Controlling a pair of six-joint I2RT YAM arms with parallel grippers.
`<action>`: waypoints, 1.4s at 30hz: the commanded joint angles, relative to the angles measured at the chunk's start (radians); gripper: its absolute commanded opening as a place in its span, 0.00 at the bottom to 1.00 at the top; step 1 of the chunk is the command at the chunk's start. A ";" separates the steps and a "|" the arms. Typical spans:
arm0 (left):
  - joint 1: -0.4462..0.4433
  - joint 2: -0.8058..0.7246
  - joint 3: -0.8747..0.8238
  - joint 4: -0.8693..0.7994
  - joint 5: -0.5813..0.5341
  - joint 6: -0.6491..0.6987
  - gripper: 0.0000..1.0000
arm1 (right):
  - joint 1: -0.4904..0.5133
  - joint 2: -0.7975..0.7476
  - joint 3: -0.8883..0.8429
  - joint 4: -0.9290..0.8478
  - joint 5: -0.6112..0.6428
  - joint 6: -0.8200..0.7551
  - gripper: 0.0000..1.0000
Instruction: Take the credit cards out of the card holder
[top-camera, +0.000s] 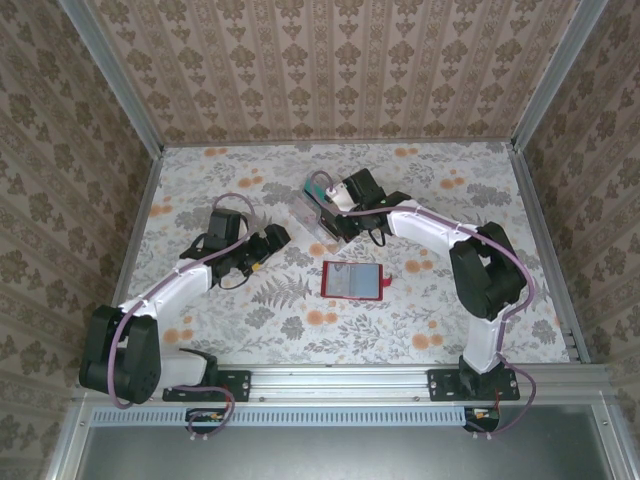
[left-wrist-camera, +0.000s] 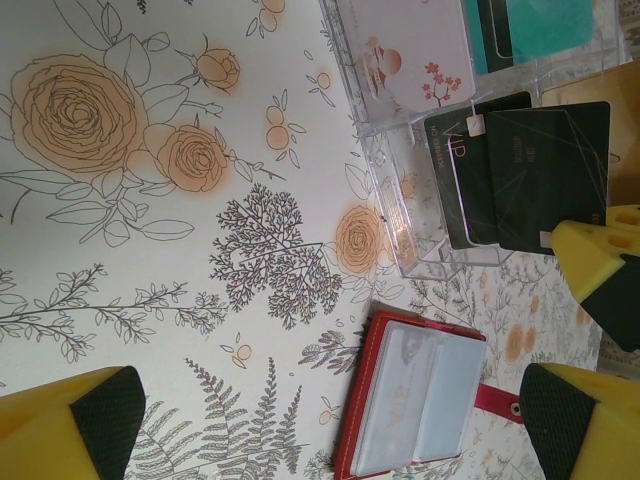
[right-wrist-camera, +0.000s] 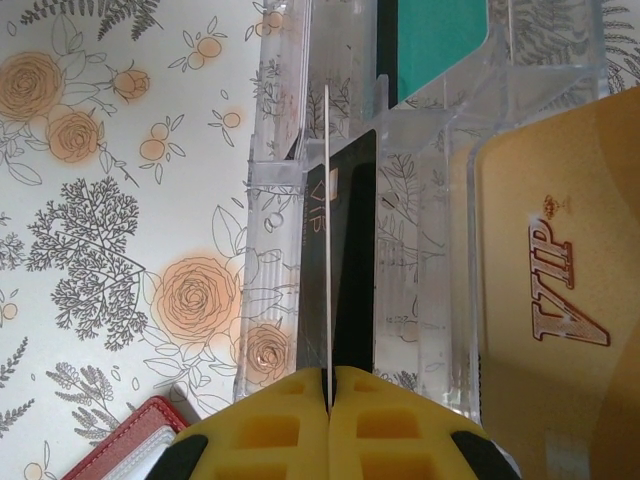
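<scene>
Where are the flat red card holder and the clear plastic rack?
Flat red card holder (top-camera: 353, 280): top view, its open middle.
Clear plastic rack (left-wrist-camera: 396, 212): left wrist view, its near wall.

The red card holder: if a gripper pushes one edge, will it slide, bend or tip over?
Probably slide: the card holder lies flat and low on the table. It may buckle a little, since it looks thin and soft. Its small tab could snag.

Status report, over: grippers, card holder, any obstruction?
Left gripper open, hovering. Right gripper shut on thin card at clear rack. Card holder open, pale cards inside. Nothing covering it.
</scene>
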 joint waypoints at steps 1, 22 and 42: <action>0.009 -0.007 -0.002 -0.019 0.015 0.027 1.00 | -0.006 0.025 0.045 -0.033 0.020 0.004 0.02; 0.012 0.017 -0.007 0.036 0.068 0.010 1.00 | -0.006 0.016 0.029 -0.057 0.017 0.016 0.01; 0.015 -0.008 0.003 0.010 0.058 0.026 1.00 | -0.007 -0.073 0.041 -0.082 0.031 0.120 0.35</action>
